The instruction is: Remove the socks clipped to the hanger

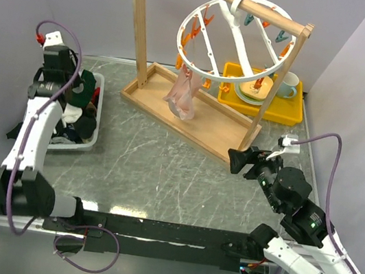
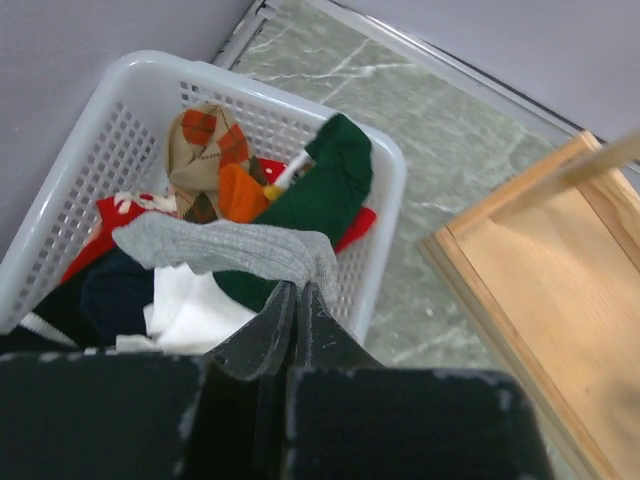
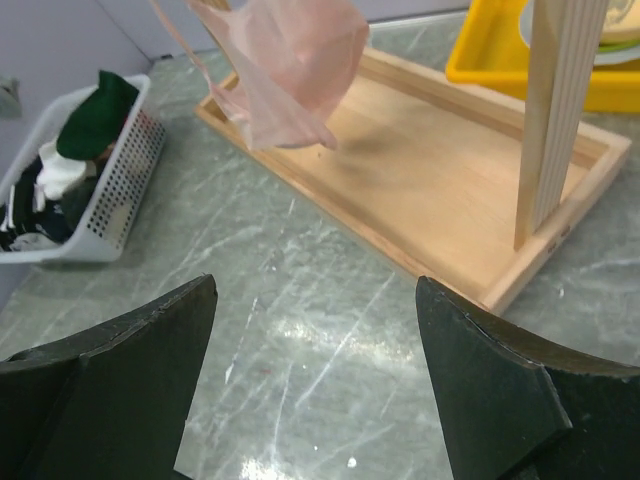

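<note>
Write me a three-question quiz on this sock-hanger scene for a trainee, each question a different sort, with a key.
1. True or false: every sock is already off the hanger.
2. Pick one. The right hand is: A) open and empty, B) shut on a sock, C) shut on a clothespin.
3. Fill in the blank: the loose socks lie piled in a white mesh ____ at the left side of the table.

Key
1. False: a pale pink sock hangs clipped to it.
2. A
3. basket
</note>
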Controlling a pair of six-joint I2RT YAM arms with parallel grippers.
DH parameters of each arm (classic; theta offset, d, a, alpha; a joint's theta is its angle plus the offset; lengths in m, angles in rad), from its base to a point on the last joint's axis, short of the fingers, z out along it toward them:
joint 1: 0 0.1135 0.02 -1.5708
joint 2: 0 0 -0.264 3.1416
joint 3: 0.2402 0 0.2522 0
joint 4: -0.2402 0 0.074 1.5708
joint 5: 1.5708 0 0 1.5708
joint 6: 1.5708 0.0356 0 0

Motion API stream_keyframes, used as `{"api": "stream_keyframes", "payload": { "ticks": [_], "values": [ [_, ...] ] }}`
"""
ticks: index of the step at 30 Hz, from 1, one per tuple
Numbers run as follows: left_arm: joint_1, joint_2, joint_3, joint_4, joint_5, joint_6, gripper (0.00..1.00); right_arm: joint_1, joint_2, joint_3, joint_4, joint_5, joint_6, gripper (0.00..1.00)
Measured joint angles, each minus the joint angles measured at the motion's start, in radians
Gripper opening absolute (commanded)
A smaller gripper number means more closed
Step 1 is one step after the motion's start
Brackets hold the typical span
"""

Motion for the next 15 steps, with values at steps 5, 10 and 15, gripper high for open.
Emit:
{"api": "stream_keyframes", "payload": {
  "ticks": [5, 10, 15],
  "values": [
    [0.079, 0.13, 0.04, 0.017, 0.076, -0.011, 0.75, 0.0, -0.019, -0.009, -0.029, -0.004, 0.02, 0.94],
    [0.149, 0.166, 0.002, 0.019, 0.146, -0.035, 0.98, 0.0, -0.044, -0.009, -0.049, 0.002, 0.031, 1.0],
    [0.145, 0.031, -0.114, 0.075, 0.234, -0.056, 0.99, 0.0, -0.074, -0.016, -0.072, 0.008, 0.029, 1.0]
  ]
}}
